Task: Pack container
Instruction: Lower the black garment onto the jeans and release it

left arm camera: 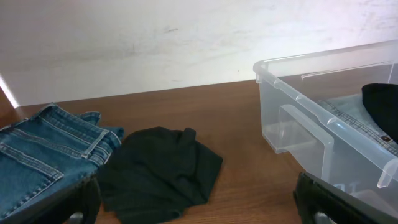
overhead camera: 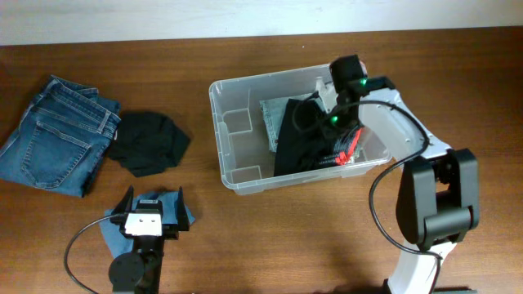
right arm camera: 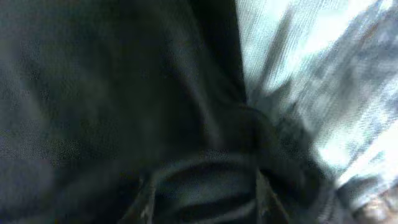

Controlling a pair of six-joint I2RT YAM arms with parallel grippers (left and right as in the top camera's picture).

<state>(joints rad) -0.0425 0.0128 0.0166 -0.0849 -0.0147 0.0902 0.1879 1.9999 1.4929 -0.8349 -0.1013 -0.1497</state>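
Black fabric (right arm camera: 124, 93) fills the right wrist view, pressed close against the right gripper (overhead camera: 328, 129); whether its fingers are clamped on the cloth cannot be told. That gripper is found inside the container (overhead camera: 216, 122), which sits right of centre in the overhead frame, its long axis running left to right. The left gripper (overhead camera: 151, 204) is spread wide and holds nothing. A loose black garment (overhead camera: 147, 143) and folded jeans (overhead camera: 57, 135) lie above it in the frame, so the left arm is judged nearer to them. No writing can be read.

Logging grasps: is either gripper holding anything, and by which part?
Left gripper is open, holding nothing. Right gripper is down on the black garment in the container; a grip cannot be told.
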